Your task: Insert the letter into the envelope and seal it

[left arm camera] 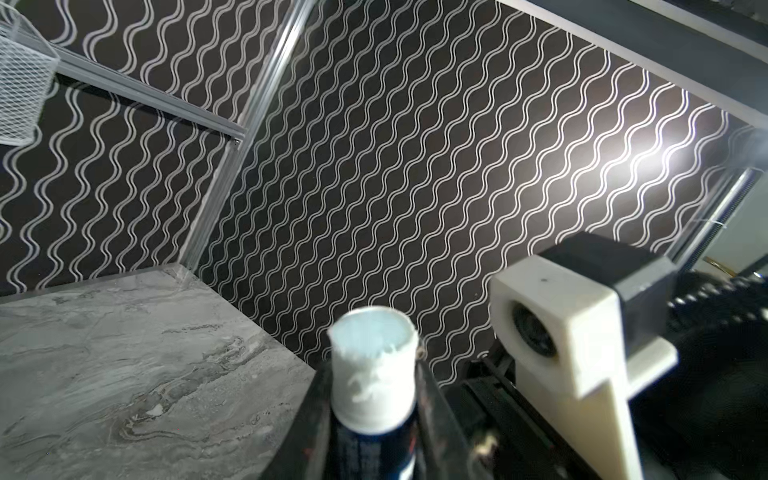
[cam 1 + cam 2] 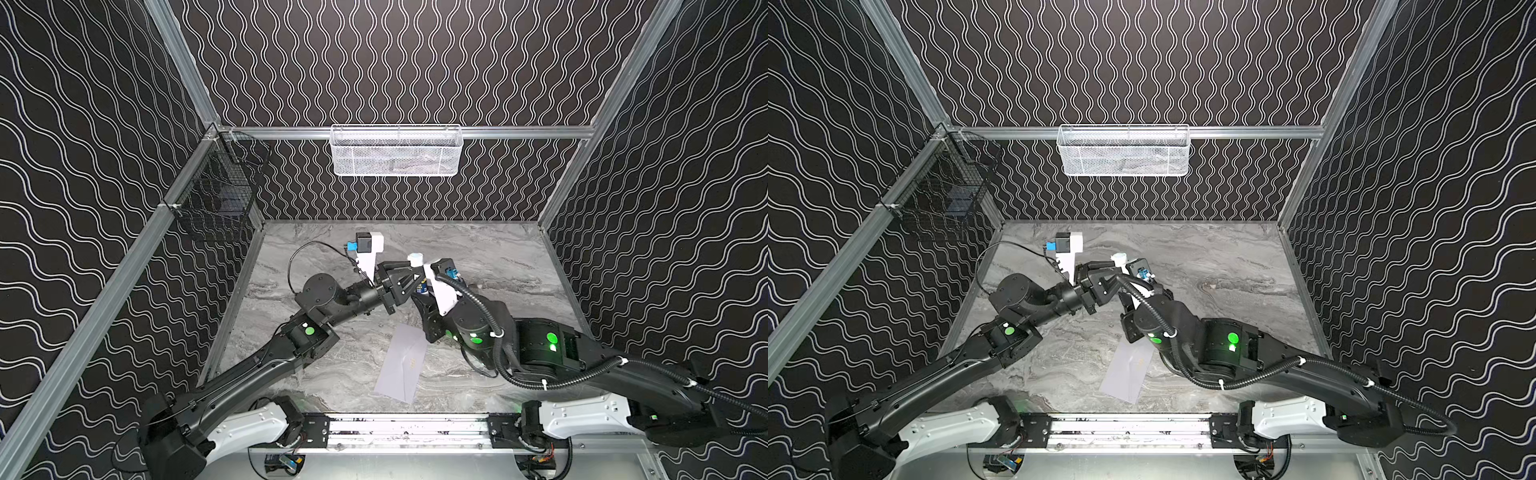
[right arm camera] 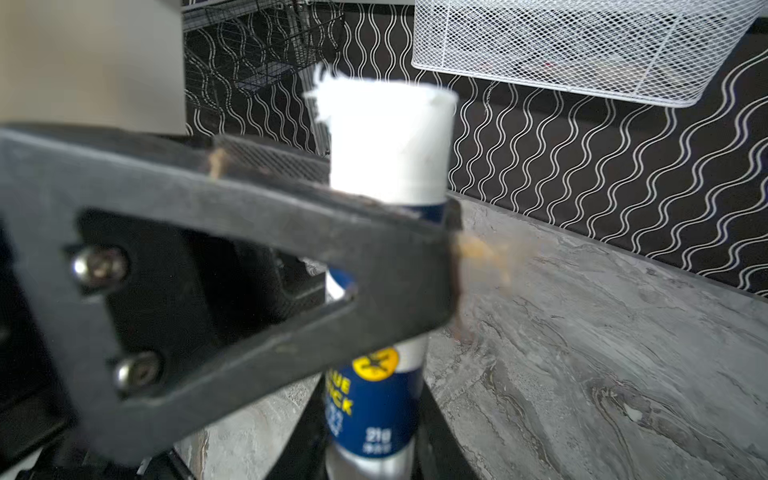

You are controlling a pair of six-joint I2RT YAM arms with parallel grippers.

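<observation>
A glue stick (image 2: pixel 416 259) (image 2: pixel 1119 259) stands upright above the table's middle, with white glue showing at its top (image 1: pixel 374 353) (image 3: pixel 390 141). My left gripper (image 2: pixel 412 270) (image 1: pixel 374 386) is shut on it just below the glue, and one of its fingers (image 3: pixel 249 270) crosses the right wrist view. My right gripper (image 3: pixel 372 419) flanks the blue lower body closely; contact is unclear. The grey-lavender envelope (image 2: pixel 401 363) (image 2: pixel 1127 370) lies flat near the front, partly under the right arm. The letter is out of view.
A white mesh basket (image 2: pixel 396 151) hangs on the back wall and a black wire basket (image 2: pixel 216 195) on the left wall. The marble table (image 2: pixel 507 266) is walled on three sides. The right wrist's camera mount (image 1: pixel 573 332) sits close beside the left gripper.
</observation>
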